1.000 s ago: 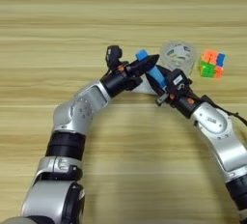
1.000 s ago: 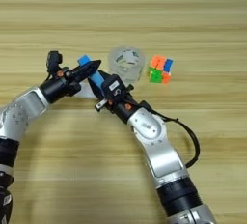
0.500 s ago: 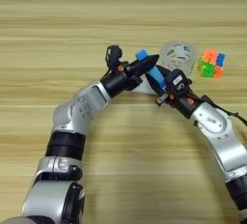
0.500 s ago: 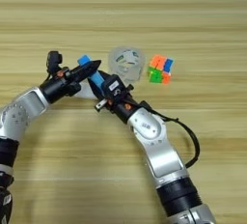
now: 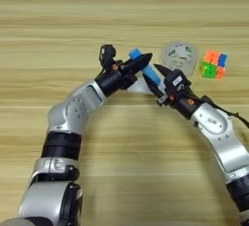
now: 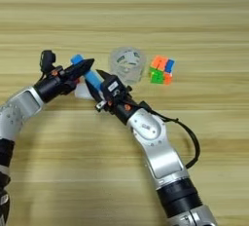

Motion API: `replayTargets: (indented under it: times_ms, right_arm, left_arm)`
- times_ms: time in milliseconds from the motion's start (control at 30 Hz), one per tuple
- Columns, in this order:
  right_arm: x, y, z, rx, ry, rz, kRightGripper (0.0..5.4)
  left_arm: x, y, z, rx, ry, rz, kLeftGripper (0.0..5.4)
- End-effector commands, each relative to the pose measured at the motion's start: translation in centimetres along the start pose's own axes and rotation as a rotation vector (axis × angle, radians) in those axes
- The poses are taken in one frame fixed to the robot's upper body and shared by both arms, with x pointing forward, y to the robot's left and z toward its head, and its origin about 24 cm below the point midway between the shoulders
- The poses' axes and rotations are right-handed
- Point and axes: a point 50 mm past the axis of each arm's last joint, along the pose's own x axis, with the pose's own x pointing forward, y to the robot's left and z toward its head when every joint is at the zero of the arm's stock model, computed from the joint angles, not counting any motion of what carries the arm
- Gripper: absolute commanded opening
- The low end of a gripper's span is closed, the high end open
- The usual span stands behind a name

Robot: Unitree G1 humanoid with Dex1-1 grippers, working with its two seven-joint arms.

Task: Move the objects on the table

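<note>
Worktop (image 5: 58,20) of light tan wood grain runs in horizontal plank stripes and fills both views. Near its middle lies a blue tube (image 5: 146,69), a short bright-blue stick set on a slant, its upper end pointing up and left. Under and beside it shows a flat white piece (image 5: 141,87), mostly covered by the two arms. Just right of the tube stands a clear round container (image 5: 180,57), pale and see-through, with a ribbed pattern inside. Right of that, a little apart, sits the multicoloured puzzle cube (image 5: 214,64), showing orange, green, blue and red squares.

The left gripper (image 5: 141,64) reaches in from the lower left, its black fingers pointing right and lying against the tube's upper part; they clench it. The right gripper (image 5: 158,81) comes in from the lower right and meets the tube's lower end; its fingers look spread to either side of the tube, but how they stand cannot be told.

All the things crowd into one small patch. Bare wood stretches wide above them, to the far left, and across the lower middle between the arms.
</note>
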Motion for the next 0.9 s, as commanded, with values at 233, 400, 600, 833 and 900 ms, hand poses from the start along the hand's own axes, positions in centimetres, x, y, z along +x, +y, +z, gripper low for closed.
replayTargets:
  times_ms: [233,400,600,833,900]
  right_arm:
    - [0.2,-0.5,0.4,-0.017,-0.015,-0.013,3.26]
    - [0.2,-0.6,0.4,-0.018,-0.013,-0.019,3.87]
    - [0.1,-1.0,0.4,-0.019,-0.014,-0.038,4.46]
    - [0.0,-1.3,0.4,-0.018,-0.014,-0.053,5.22]
    - [0.0,-1.5,0.4,-0.017,-0.013,-0.06,5.33]
  left_arm:
    - [0.0,0.2,0.4,0.017,0.004,0.017,1.34]
    - [-0.3,0.5,0.8,0.032,-0.006,0.034,1.34]
    - [-0.9,1.0,2.1,0.081,-0.039,0.067,1.34]
    - [-1.8,1.6,3.5,0.125,-0.066,0.106,1.34]
    - [-2.2,1.8,4.0,0.139,-0.077,0.123,1.34]
